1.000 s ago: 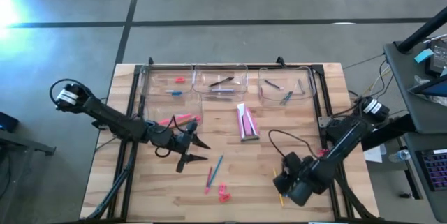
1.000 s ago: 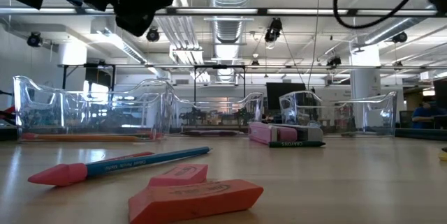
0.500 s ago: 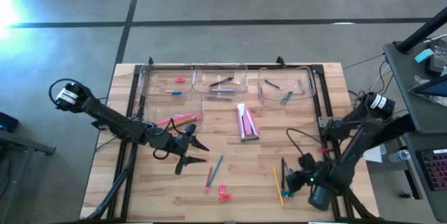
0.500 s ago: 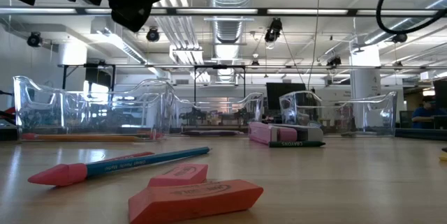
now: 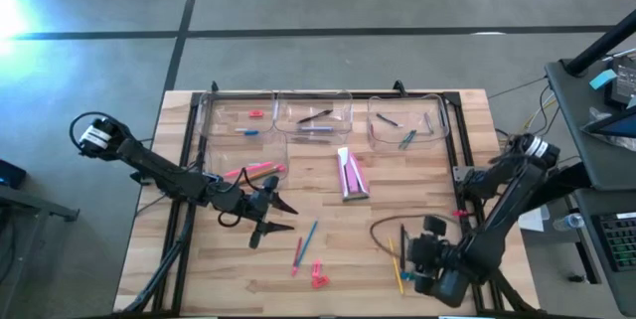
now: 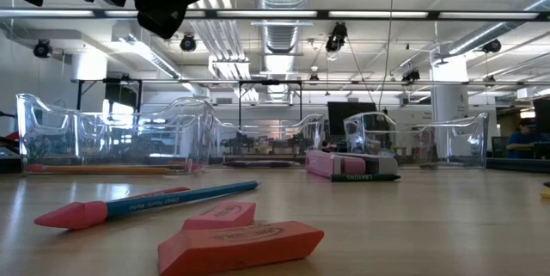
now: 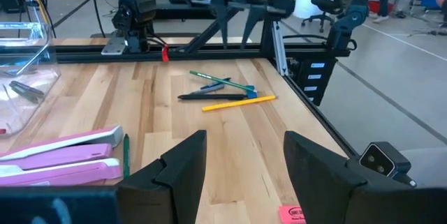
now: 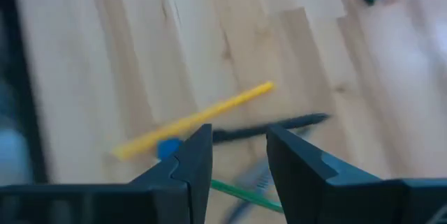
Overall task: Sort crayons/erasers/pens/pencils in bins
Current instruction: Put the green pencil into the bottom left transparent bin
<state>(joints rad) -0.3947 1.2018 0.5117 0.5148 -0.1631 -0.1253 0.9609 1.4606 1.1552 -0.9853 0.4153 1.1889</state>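
Movement over the last second belongs to the right arm: its pincer (image 5: 409,259) has swung from about 5 o'clock on the counter (image 5: 328,230) out toward the edge and back, and now hangs over a small heap of sticks, a yellow pencil (image 8: 195,119), a black pen (image 8: 279,124) and a green one (image 8: 237,190). That suggests the next pick for sorting is being lined up here. Its jaws stand apart with a narrowing gap, empty, touching nothing; the black pen lies between the tips in the wrist view.

The left pincer (image 5: 266,215) has not shifted; it hovers at about 8 o'clock, jaws apart and empty.

Two erasers (image 6: 232,237) lie loose near 6 o'clock beside a blue pencil (image 6: 172,200). The bins (image 5: 318,120) line the 12 o'clock edge, already holding a few items.
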